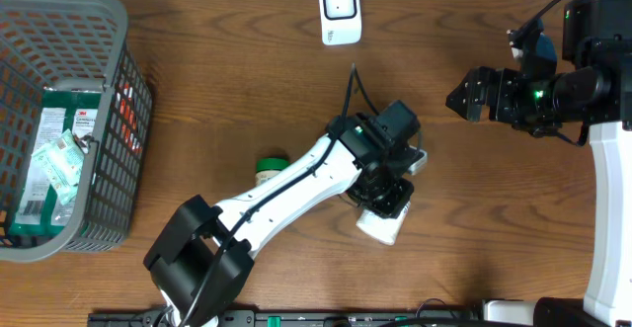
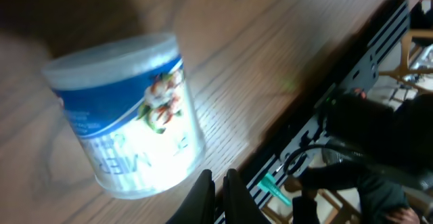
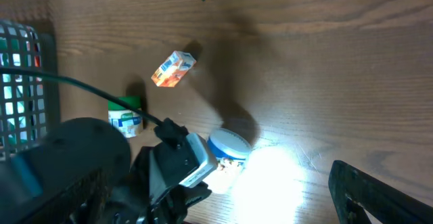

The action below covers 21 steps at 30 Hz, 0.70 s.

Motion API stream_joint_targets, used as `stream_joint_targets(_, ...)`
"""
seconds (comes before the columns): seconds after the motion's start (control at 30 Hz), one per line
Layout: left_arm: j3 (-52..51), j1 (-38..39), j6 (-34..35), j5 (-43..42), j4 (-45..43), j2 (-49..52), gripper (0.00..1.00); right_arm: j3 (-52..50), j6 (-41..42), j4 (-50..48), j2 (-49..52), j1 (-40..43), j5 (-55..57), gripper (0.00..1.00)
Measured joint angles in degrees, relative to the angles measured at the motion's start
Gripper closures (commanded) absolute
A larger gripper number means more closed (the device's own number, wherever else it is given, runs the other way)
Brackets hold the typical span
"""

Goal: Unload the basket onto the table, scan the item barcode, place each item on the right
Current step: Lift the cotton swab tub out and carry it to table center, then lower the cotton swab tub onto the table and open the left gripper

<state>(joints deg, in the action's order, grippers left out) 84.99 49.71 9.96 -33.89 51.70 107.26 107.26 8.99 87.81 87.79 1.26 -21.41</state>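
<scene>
A white tub with a blue label and lid (image 1: 381,227) lies on its side on the wooden table. It fills the left of the left wrist view (image 2: 128,116) and shows under a bright glare in the right wrist view (image 3: 229,146). My left gripper (image 1: 391,197) hangs just over it, fingers pressed together (image 2: 218,178) with nothing between them, tips beside the tub's lower edge. The white scanner (image 1: 339,11) stands at the table's far edge. My right gripper (image 1: 460,98) is held open at the right, apart from the tub; one finger (image 3: 379,193) shows.
A grey basket (image 1: 111,33) with packets inside stands at the left. A green-capped bottle (image 1: 269,167) lies beside the left arm. A small orange packet (image 3: 173,68) lies beyond the tub. A black rail (image 2: 352,82) runs along the table's near edge.
</scene>
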Motion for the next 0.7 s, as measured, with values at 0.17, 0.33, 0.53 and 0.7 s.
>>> stream_joint_targets(0.17, -4.31, 0.00, -0.81, -0.70, -4.37, 0.44, 0.93, 0.00, 0.00, 0.00, 0.00, 0.00, -0.02, 0.01)
stream_joint_targets(0.33, -4.83, 0.00, -1.01, -0.70, -8.31, 0.68, 0.93, 0.00, 0.00, 0.00, 0.00, 0.00, -0.02, 0.01)
stream_joint_targets(0.53, -4.83, 0.00, -1.01, 1.33, -8.66, 0.68, 0.93, 0.00, 0.00, 0.00, 0.00, 0.00, -0.02, 0.01)
stream_joint_targets(0.7, -4.83, 0.00, -1.01, 3.04, -8.70, 0.68, 0.93, 0.00, 0.83, -1.99, 0.00, 0.00, -0.07, 0.01)
